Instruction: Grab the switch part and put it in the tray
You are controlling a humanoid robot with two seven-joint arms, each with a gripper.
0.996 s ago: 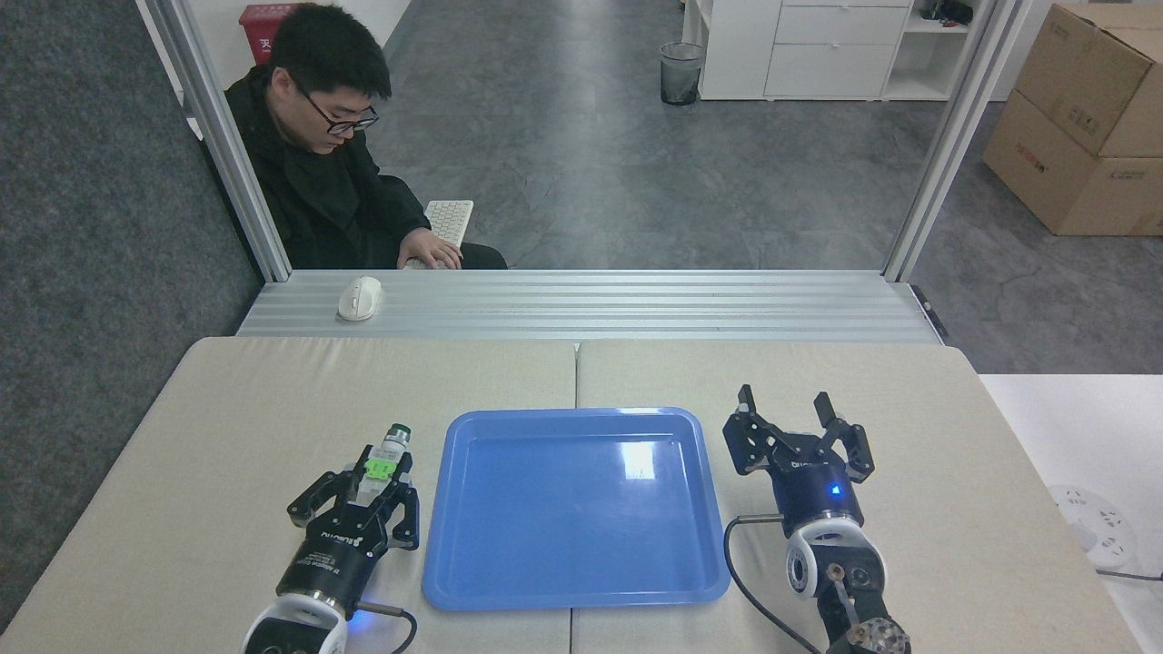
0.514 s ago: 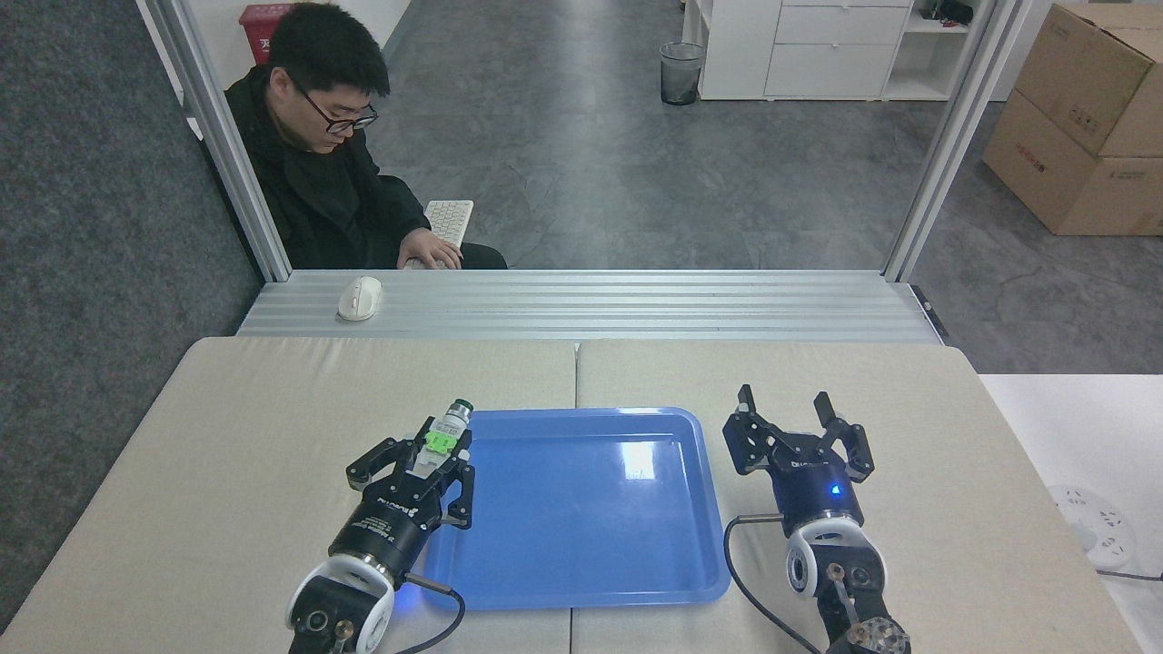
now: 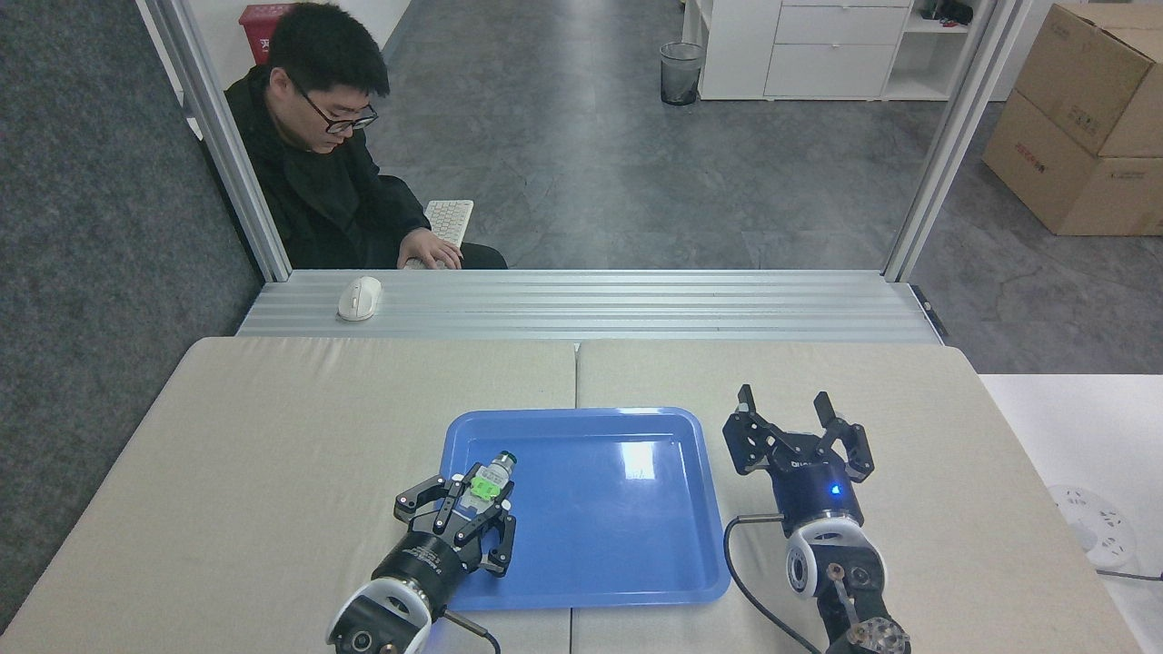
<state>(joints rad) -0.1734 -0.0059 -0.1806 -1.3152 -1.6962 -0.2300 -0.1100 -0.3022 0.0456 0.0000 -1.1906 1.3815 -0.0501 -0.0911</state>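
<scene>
Looking down, I see two beige padded table (image 3: 273,436) halves meeting at a centre seam, with the blue tray (image 3: 636,563) lying across it. My left gripper (image 3: 479,498) is clamped on the switch part (image 3: 486,479), holding it over the tray's left side, dark tip pointing away from me. My right gripper (image 3: 790,422) stands with fingers spread, just right of the tray. Beyond the ribbed metal ledge (image 3: 636,304) with a white mouse (image 3: 360,298), a person (image 3: 327,163) sits at a keyboard (image 3: 449,221); grey floor, a bin (image 3: 680,73), cardboard boxes (image 3: 1081,118).
</scene>
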